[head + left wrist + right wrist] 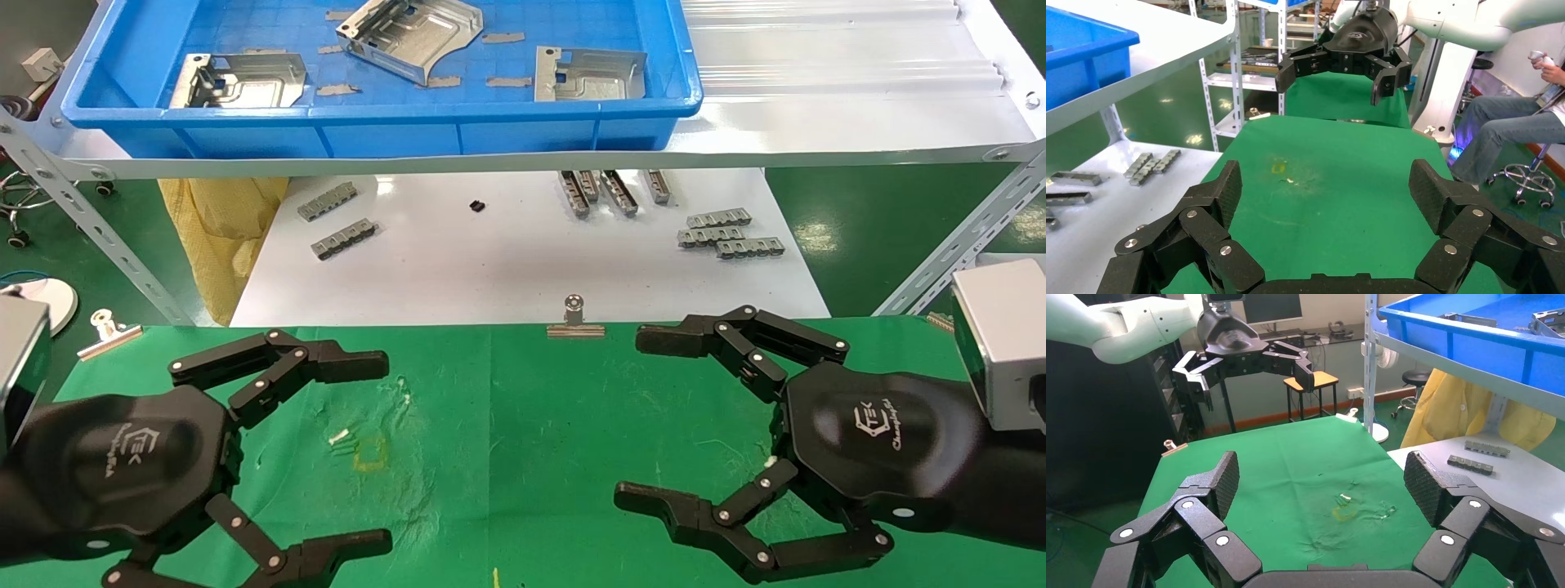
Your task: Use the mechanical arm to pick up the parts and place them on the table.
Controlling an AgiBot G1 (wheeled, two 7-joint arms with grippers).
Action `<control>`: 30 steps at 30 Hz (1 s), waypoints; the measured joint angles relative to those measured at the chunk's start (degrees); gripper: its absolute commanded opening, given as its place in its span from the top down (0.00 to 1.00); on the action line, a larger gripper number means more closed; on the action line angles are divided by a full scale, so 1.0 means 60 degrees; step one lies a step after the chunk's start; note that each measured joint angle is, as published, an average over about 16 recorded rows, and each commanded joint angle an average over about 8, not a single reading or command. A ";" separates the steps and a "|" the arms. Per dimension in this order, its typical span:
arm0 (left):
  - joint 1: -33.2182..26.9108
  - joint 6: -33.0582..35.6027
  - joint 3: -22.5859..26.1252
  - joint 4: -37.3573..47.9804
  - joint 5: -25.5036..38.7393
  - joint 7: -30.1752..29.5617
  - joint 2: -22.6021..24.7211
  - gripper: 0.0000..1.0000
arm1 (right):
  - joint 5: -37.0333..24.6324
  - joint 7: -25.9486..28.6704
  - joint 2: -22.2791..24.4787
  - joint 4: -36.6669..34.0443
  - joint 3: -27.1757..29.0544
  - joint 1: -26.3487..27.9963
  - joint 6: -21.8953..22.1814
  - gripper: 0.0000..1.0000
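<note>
Over the green table [572,425], both grippers are just hovering with their fingers spread wide apart and nothing between them. Left gripper [384,445] sits low on the robot's left side, right gripper [633,420] mirrors it on the right; both arms run off the bottom corners, so you only see the claws and a bit of wrist. Between them there's a faint yellow square mark [369,452] on the cloth with some small white bits beside it, too tiny to identify. Parts are all up in the blue tray [392,135] on the raised shelf: one part [237,80] at the left, another part [410,37] tilted in the middle, a third part [588,75] at the right. The tray's far end is cut off by the top edge. Small grey notched bars [727,233] lie on the white sheet [490,261] below.
</note>
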 measured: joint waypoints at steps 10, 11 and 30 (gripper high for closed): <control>0.0000 0.0000 0.0000 0.0000 0.0000 0.0000 0.0000 0.00 | 0.0000 0.0000 0.0000 0.0000 0.0000 0.0000 0.0000 0.00; 0.0000 0.0000 0.0000 0.0000 0.0000 0.0000 0.0000 0.00 | 0.0000 0.0000 0.0000 0.0000 0.0000 0.0000 0.0000 0.00; 0.0000 0.0000 0.0000 0.0000 0.0000 0.0000 0.0000 0.00 | 0.0000 0.0000 0.0000 0.0000 0.0000 0.0000 0.0000 0.00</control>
